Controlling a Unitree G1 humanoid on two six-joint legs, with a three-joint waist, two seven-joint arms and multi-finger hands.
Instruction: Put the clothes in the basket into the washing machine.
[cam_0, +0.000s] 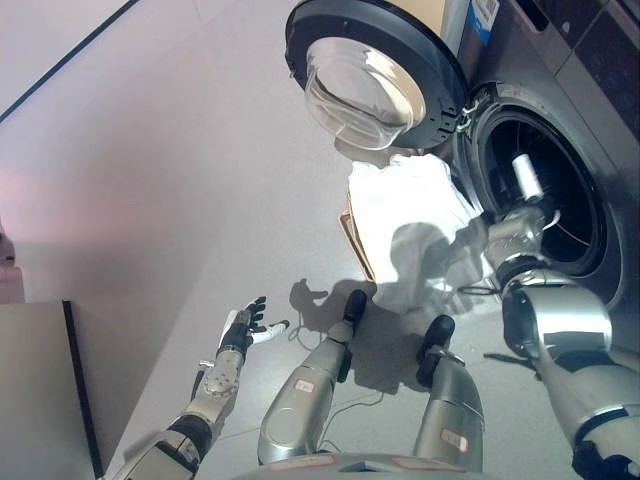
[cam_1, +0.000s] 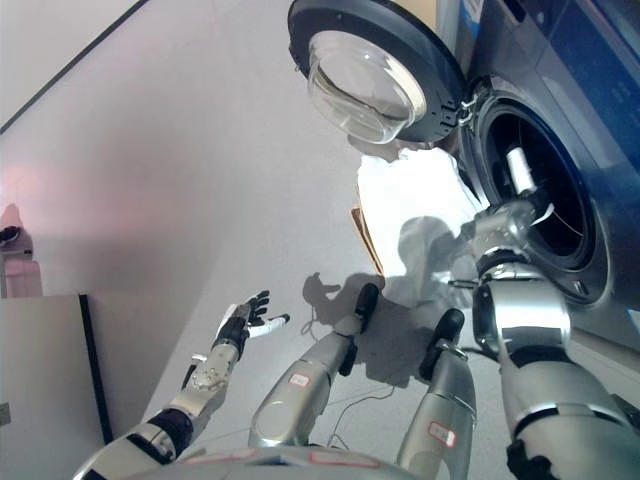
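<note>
A large white cloth (cam_0: 410, 225) lies heaped over the basket, of which only a tan rim (cam_0: 352, 240) shows at the cloth's left. The basket stands on the floor right in front of the washing machine (cam_0: 560, 60). The round door (cam_0: 370, 75) is swung wide open to the left, and the dark drum (cam_0: 550, 195) gapes. My right hand (cam_0: 520, 215) is at the drum's mouth, its fingers spread. My left hand (cam_0: 243, 330) hovers open over bare floor at the lower left, far from the basket.
The open door hangs over the far side of the basket. A grey panel with a dark edge (cam_0: 40, 380) fills the lower left corner. A dark line (cam_0: 70, 55) crosses the pale floor at the upper left.
</note>
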